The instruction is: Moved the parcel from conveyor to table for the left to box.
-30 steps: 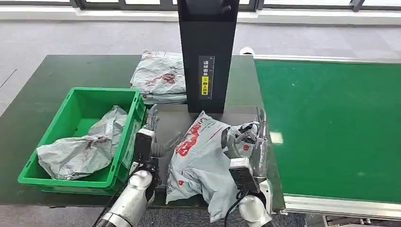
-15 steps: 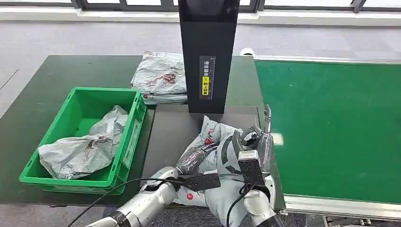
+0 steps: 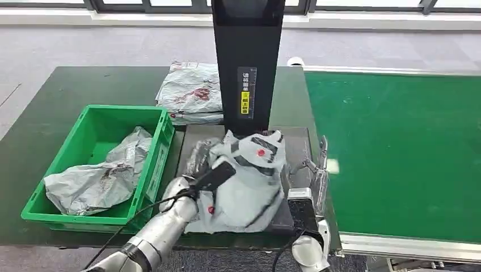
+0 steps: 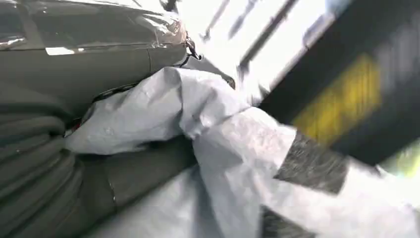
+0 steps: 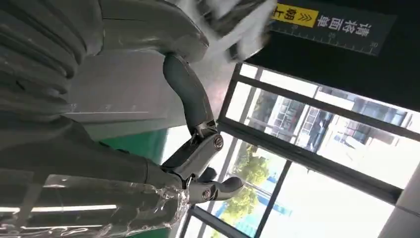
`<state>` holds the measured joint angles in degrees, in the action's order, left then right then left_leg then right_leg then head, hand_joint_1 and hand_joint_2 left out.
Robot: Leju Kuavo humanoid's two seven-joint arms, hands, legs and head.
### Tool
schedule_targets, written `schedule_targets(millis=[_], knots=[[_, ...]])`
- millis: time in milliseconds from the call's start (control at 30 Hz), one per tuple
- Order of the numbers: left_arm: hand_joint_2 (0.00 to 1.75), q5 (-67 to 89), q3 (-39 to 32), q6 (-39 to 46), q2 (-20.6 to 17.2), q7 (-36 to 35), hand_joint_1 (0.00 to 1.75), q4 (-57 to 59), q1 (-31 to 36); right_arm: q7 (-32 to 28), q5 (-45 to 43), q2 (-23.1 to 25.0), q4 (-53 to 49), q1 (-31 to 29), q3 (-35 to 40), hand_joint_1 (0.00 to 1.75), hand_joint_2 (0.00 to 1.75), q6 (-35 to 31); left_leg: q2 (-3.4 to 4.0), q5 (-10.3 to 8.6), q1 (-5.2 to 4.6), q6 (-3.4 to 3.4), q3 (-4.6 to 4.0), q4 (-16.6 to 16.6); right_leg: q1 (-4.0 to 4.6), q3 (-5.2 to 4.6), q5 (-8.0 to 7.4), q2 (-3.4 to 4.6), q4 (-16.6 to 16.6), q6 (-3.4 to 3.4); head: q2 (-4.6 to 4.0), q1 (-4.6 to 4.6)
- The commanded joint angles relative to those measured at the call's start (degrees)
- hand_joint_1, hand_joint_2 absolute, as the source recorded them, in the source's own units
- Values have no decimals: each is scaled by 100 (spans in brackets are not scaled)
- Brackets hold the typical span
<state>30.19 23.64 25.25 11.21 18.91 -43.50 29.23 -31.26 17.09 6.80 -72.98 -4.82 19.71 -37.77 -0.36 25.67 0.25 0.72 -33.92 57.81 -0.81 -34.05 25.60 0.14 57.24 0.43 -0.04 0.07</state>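
Parcel on the table, under your left hand.

Your left hand (image 3: pixel 199 161) grips the grey parcel (image 3: pixel 247 181), which lies on the dark pad (image 3: pixel 295 148) just in front of the black scanner post (image 3: pixel 248 68), its long axis running toward you. The green bin (image 3: pixel 148 173) sits just to the left, already holding one grey bag (image 3: pixel 93 184). Your right hand (image 3: pixel 312 170) stands beside the parcel at the conveyor (image 3: pixel 397 153) edge, fingers spread, holding nothing. The bin's near wall is what you must clear.

Silver arms, black cables, grey thumb, dark fingers (image 5: pixel 190 101).
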Motion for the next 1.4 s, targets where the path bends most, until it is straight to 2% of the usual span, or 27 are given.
schedule_targets(millis=[33, 67, 100, 167, 233, 300, 367, 433, 533, 833, 867, 933, 1067, 1100, 1133, 1167, 1200, 1233, 1300, 1400], knots=[[175, 916, -1241, 640, -962, -498, 175, -1668, 223, 8, -9, 180, 15, 17, -444, 0, 175, -81, 28, 3, 6, 4, 0, 0, 7, -8, -4, 25, 2, -8, 0, 0], [175, 941, -1331, 544, -962, -487, 175, -1713, 212, 23, 15, 184, -23, 39, -465, 0, 175, -54, 18, 1, 9, 3, -5, 1, 5, -10, -2, 17, 4, -6, 0, 0], [175, 1158, -1461, 896, -1019, -496, 175, -1790, 202, 52, 47, 193, -119, 124, -514, 0, 175, -76, 26, 3, 14, 5, 2, -2, 10, -6, -2, 23, 1, -10, 0, 2], [175, 848, -1677, 683, -1209, -425, 175, -2086, 96, 74, 73, 151, -368, 356, -574, 0, 175, -66, 26, 5, 12, 4, 1, 0, 8, -7, 1, 22, 3, -9, 0, 0], [175, -105, -1898, 0, -1315, -133, 175, -2501, -115, 133, 108, 109, -599, 533, -626, 0, 175, -7, 17, 4, 10, 2, -5, 0, 5, -10, 2, 17, 5, -6, 0, 2], [175, 183, -2079, 351, -1535, -188, 175, -2677, -280, 120, 132, 113, -772, 688, -701, 0, 175, 8, 29, 10, 12, 2, 4, -3, 7, -3, 5, 27, 1, -8, 0, 2], [175, 13, -2322, 466, -1550, -66, 175, -2877, -463, 111, 169, 127, -846, 760, -721, 0, 175, 37, 53, 15, 13, 4, 31, -22, 9, 17, 4, 47, -16, -14, 0, 0], [175, -228, -2561, 568, -1517, 95, 175, -3076, -667, 104, 192, 140, -868, 787, -729, 0, 175, 38, 30, 10, 9, 3, 6, -8, 4, -1, 7, 28, -3, -9, 0, 0], [175, -408, -2811, 734, -1563, 188, 175, -3167, -880, 104, 212, 139, -915, 827, -726, 0, 175, 42, 38, 13, 7, 4, 12, -14, 2, 2, 7, 37, -8, -11, 0, 4], [175, 478, -3190, 1467, -1659, -108, 175, -2578, -883, 244, 365, 237, -1021, 867, -739, 0, 175, 176, 17, 11, 10, 7, -6, -5, 6, -14, 13, 15, 0, -18, 0, -2], [175, 567, -3226, 1384, -1709, -292, 175, -2442, -851, 276, 404, 236, -1033, 853, -726, 0, 175, 229, 18, 11, 11, 6, 0, -9, 8, -7, 12, 15, -6, -19, 0, 2], [175, -330, -3392, 543, -1738, -163, 175, -2135, -719, 361, 481, 236, -1110, 847, -749, 0, 175, 284, 17, 10, 10, 7, -2, -8, 5, -10, 13, 15, -2, -17, 0, 0], [175, -394, -3423, 547, -1745, -9, 175, -1915, -626, 397, 496, 222, -1160, 855, -752, 0, 175, 307, 7, 7, 10, 8, 4, -13, 5, -2, 14, 3, -5, -19, 0, 0], [175, -451, -3357, 277, -1778, -113, 93, -1792, -579, 395, 497, 227, -1172, 863, -780, 0, 175, 301, 5, 7, 12, 9, -7, -4, 8, -11, 13, 2, -2, -18, 0, 0], [175, -454, -3360, 261, -1797, -120, 96, -1782, -561, 395, 497, 218, -1175, 869, -790, 0, 175, 299, 3, 7, 12, 8, -5, -6, 8, -9, 15, 0, -3, -18, 0, 0], [175, -273, -3369, 436, -1841, -218, 42, -1405, -382, 460, 534, 210, -1239, 897, -793, 0, 175, 385, 0, 8, 15, 8, -1, -7, 11, -3, 16, -4, -5, -18, 0, 0], [175, -194, -3270, 241, -1908, -247, 0, -1083, -236, 475, 568, 216, -1284, 914, -808, 0, 175, 395, -1, 7, 12, 8, -6, -4, 7, -10, 16, -3, -1, -17, 0, 0], [175, 65, -3104, 82, -1999, -460, 0, -756, -121, 510, 584, 207, -1301, 920, -800, 0, 175, 441, -7, 6, 13, 9, 1, -9, 9, 1, 17, -11, -6, -19, 0, 0], [175, 444, -3091, 356, -1998, -718, 0, -22, 211, 608, 672, 211, -1337, 913, -774, 0, 175, 563, -15, 2, 10, 9, 1, -11, 5, 0, 17, -17, -3, -19, 0, 0], [175, 760, -2925, 271, -2030, -651, 0, 485, 428, 687, 744, 226, -1375, 908, -772, 0, 175, 605, -8, 1, 12, 10, 2, -10, 8, 1, 13, -11, -5, -20, 0, 0]])
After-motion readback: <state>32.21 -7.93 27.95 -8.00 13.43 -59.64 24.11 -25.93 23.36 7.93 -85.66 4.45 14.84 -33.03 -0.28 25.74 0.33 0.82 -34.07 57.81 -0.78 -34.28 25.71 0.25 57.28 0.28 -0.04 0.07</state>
